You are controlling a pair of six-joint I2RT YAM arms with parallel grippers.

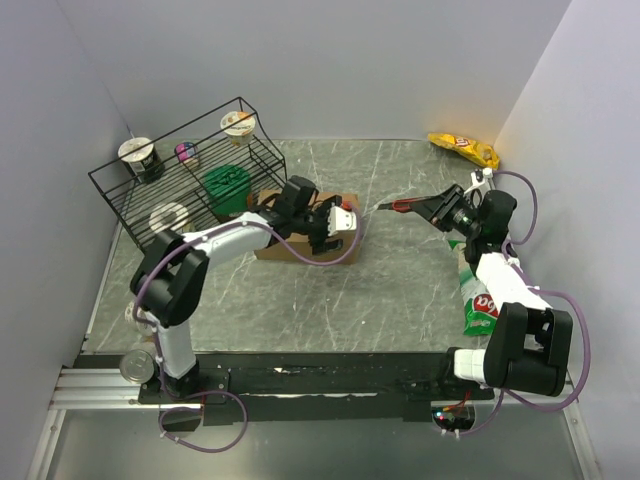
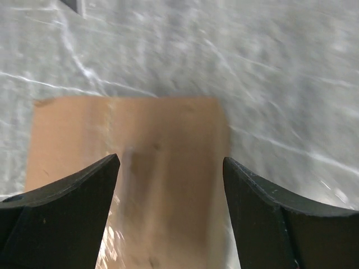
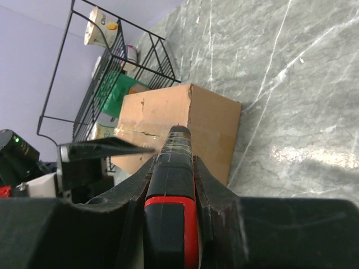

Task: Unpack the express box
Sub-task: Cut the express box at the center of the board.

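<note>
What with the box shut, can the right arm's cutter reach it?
Probably yes: only table lies between the cutter and the box, though the left claw hangs open over it.

Brown express box [image 3: 168, 120]; grey white-veined table [image 1: 400, 290]; black rack [image 1: 200, 170]; red-black cutter [image 3: 170, 185]

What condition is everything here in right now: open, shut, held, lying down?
express box: flaps shut, standing upright.
left gripper: open, over the box, gripping nothing.
right gripper: shut on the black-and-red tool.
black-and-red tool: held, pointing towards the box, not touching it.
wire rack: upright, cups inside.
yellow bag: lying in the back corner.
green bag: lying flat, partly hidden.
</note>
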